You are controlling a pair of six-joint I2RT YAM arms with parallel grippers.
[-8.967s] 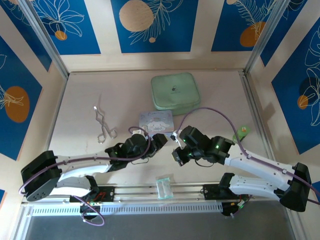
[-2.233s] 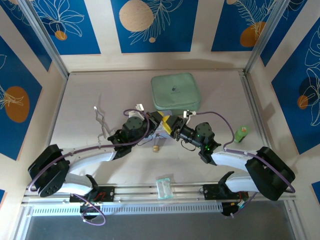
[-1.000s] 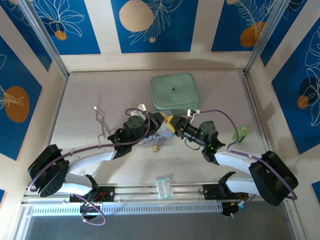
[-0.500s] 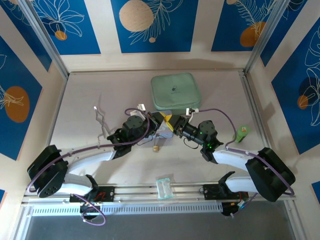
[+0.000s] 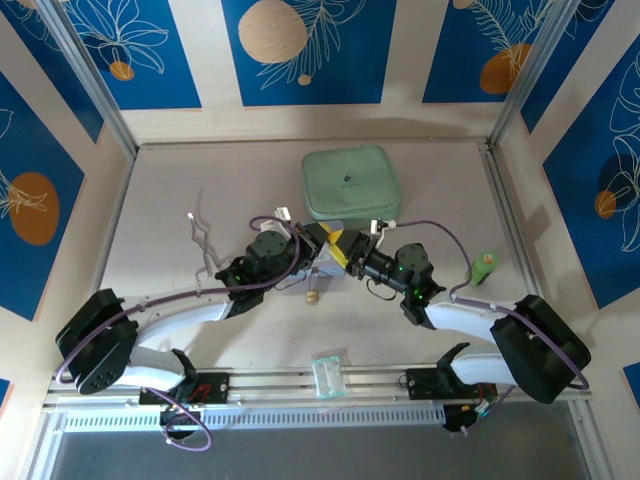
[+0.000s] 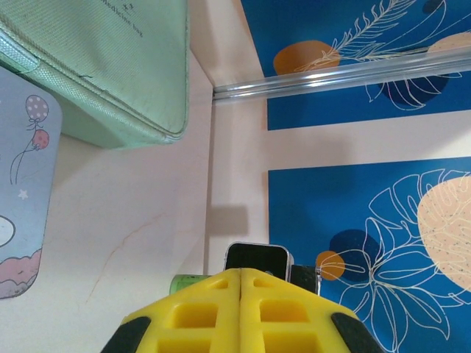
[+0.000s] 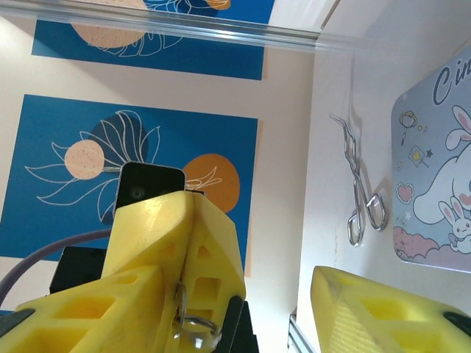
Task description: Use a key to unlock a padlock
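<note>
Swung in beside the left gripper [image 6: 241, 283], the right gripper [image 5: 342, 250] hangs released, so the silver loop [image 7: 193, 332] the left clenches could slip.

Blue floral wall panels [image 5: 350, 70], pale tabletop [image 5: 170, 190]

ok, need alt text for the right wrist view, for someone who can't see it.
The left gripper's shut yellow fingers pinch what looks like a small silver ring, set between the right gripper's open yellow fingers. Beyond, on the pale table, lie silver tongs and a cartoon-rabbit tin, with blue floral wall panels behind.
</note>
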